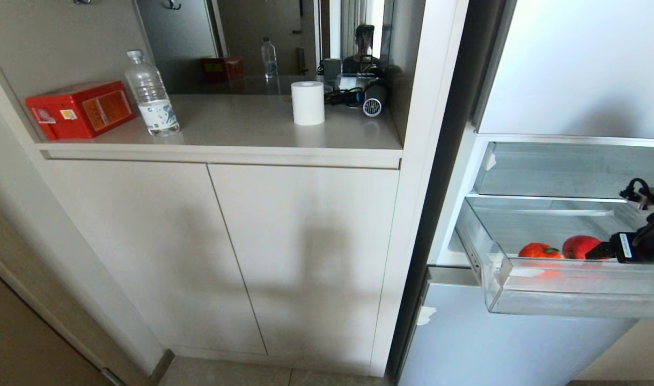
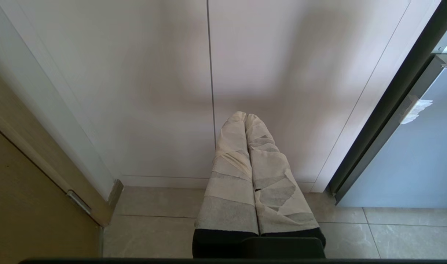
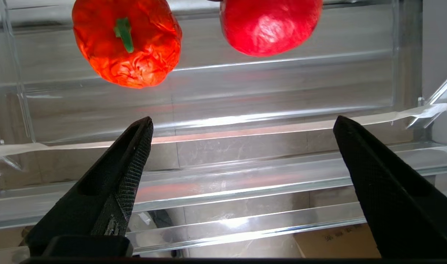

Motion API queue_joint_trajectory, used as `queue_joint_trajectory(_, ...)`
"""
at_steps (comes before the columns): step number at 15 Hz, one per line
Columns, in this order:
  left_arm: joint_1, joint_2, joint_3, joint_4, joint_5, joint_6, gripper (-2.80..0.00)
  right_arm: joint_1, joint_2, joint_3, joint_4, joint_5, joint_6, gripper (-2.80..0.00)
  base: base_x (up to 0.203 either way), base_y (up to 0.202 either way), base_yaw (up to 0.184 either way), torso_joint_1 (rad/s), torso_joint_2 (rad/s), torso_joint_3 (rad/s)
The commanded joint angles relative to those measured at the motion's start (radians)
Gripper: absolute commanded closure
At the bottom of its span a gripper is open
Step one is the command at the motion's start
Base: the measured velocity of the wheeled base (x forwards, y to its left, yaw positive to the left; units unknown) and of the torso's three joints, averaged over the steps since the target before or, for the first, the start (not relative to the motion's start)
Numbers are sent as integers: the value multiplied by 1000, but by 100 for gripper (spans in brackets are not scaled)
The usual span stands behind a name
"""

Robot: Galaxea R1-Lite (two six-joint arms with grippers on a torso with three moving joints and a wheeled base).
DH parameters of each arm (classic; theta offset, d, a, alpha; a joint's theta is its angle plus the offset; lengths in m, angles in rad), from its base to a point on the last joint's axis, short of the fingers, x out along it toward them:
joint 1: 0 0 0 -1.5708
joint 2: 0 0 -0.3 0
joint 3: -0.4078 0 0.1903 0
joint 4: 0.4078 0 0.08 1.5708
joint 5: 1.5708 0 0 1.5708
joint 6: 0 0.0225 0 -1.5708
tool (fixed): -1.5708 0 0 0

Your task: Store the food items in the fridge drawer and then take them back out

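Hovering in the fridge drawer (image 1: 498,279), right gripper (image 3: 241,124) spread wide and empty; both fruits lie just ahead, deeper red one (image 3: 271,24) probably nearer.

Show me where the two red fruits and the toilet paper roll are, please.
Stemmed orange-red fruit (image 3: 126,42): right wrist view, on its wrinkled skin beside the green stem.
Smooth red fruit (image 3: 271,25): right wrist view, middle of its visible side.
Toilet paper roll (image 1: 308,104): head view, on its white side wall.

The fridge drawer (image 1: 498,279) (pulled open) holds both food items (image 1: 539,250).
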Motion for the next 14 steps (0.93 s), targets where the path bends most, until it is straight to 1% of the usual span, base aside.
queue_joint_trajectory(1, 0, 2, 0, 1, 0, 0, 0, -2, -31, 42, 8, 2, -2, -280, 0, 0, 0, 0, 0, 0)
queue_joint_trajectory(5, 0, 2, 0, 1, 0, 0, 0, -16, -94, 136, 8, 6, -5, -280, 0, 0, 0, 0, 0, 0)
queue_joint_trajectory(10, 0, 2, 0, 1, 0, 0, 0, -17, -80, 135, 4, 18, -6, -280, 0, 0, 0, 0, 0, 0)
queue_joint_trajectory(12, 0, 2, 0, 1, 0, -1, 0, -45, -104, 155, 7, 20, -9, -280, 0, 0, 0, 0, 0, 0)
queue_joint_trajectory(14, 0, 2, 0, 1, 0, -1, 0, -57, -97, 159, 6, 25, -7, -280, 0, 0, 0, 0, 0, 0)
